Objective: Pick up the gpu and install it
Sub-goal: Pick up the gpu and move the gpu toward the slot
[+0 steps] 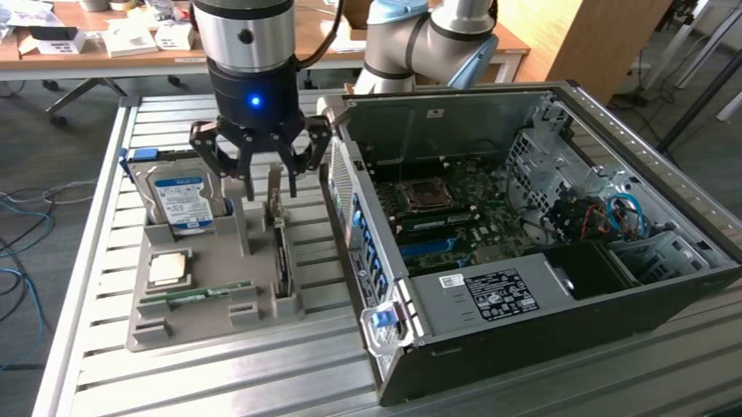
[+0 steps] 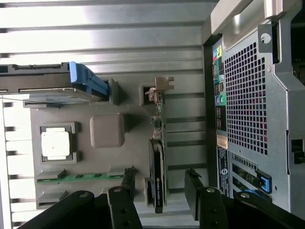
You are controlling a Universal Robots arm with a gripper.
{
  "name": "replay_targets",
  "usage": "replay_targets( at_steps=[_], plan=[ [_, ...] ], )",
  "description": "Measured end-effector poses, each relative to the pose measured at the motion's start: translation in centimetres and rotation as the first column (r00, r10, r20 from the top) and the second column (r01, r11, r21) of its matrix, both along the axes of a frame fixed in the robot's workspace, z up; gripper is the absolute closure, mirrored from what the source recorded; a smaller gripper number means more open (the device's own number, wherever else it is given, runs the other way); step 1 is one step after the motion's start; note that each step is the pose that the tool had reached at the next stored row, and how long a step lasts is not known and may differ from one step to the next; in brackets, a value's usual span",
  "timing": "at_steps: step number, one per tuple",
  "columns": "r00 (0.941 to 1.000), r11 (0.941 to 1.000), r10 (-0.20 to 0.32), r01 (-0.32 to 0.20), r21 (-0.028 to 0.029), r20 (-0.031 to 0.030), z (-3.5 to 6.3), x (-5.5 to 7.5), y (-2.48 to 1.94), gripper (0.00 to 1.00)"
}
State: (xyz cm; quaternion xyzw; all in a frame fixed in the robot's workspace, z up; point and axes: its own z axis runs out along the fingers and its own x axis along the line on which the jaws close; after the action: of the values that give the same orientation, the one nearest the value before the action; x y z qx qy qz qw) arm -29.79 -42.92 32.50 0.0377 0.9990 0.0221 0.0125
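Gpu [image 1: 280, 248] stands on edge in its slot of the grey tray [image 1: 197, 323], and nothing has lifted it out yet. The tray lies on the slatted table [image 1: 139, 382], at the exterior view's left of the open case [image 1: 510, 300], just beside it. We see the gripper [image 1: 262, 193] hanging above the bracket end of the card, fingers spread wide and holding nothing. In the wrist view the gripper [image 2: 159, 175] straddles the gpu [image 2: 157, 143], one fingertip on each side of the black cooler, with clear gaps to the card on both sides. Whether the tips have reached the card's height, we cannot tell.

We judge the work to be at its very start: the approach is lined up, the grasp is not made. The pick-up and the whole install remain. Inside the case the motherboard [image 1: 447, 217] lies bare, and we make out no card seated in it. The hard drive [image 1: 180, 204], the chip [image 1: 168, 269] and the memory stick [image 1: 200, 294] sit in their own places in the tray.
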Motion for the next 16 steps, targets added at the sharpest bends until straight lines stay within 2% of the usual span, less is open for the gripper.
replay_targets(
  at_steps=[16],
  plan=[
    [1.0000,1.0000,0.000,0.000,0.0000,-0.0001,-1.10,0.0,0.00,0.46]
  ],
)
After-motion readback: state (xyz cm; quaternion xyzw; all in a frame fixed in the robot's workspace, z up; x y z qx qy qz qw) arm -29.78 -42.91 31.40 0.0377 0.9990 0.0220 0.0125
